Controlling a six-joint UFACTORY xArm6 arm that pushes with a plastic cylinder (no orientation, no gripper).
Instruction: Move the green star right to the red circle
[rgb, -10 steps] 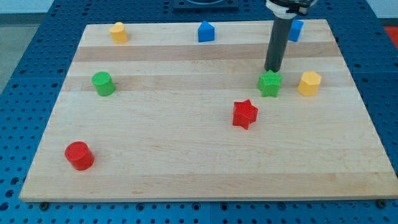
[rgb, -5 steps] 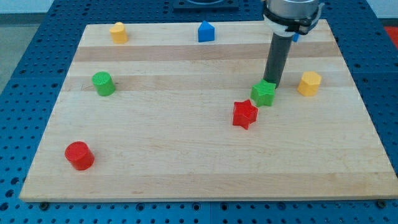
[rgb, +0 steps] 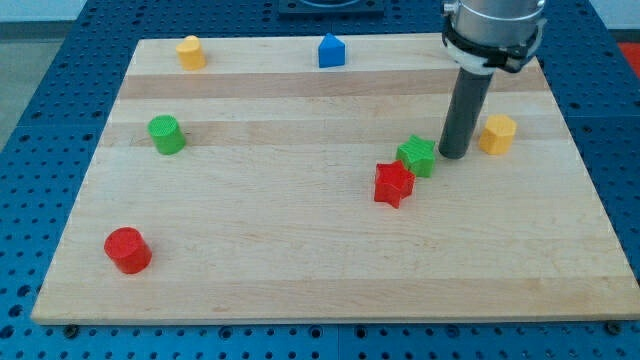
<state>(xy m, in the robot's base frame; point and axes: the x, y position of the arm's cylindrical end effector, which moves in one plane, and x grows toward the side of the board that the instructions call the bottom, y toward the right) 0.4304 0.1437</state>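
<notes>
The green star (rgb: 417, 156) lies right of the board's middle, touching the upper right of a red star (rgb: 393, 183). My tip (rgb: 453, 155) stands on the board just to the star's right, close to it or touching it. The red circle (rgb: 128, 250) is a short cylinder near the board's bottom left corner, far from the star.
A yellow hexagon block (rgb: 497, 133) sits just right of my rod. A green cylinder (rgb: 165, 134) is at the left. A yellow block (rgb: 190, 50) and a blue block (rgb: 331, 50) stand along the top edge. The wooden board (rgb: 300, 280) rests on a blue pegboard table.
My rod moved down and to the right, from above the green star to its right side. The green star slid down-left and now meets the red star.
</notes>
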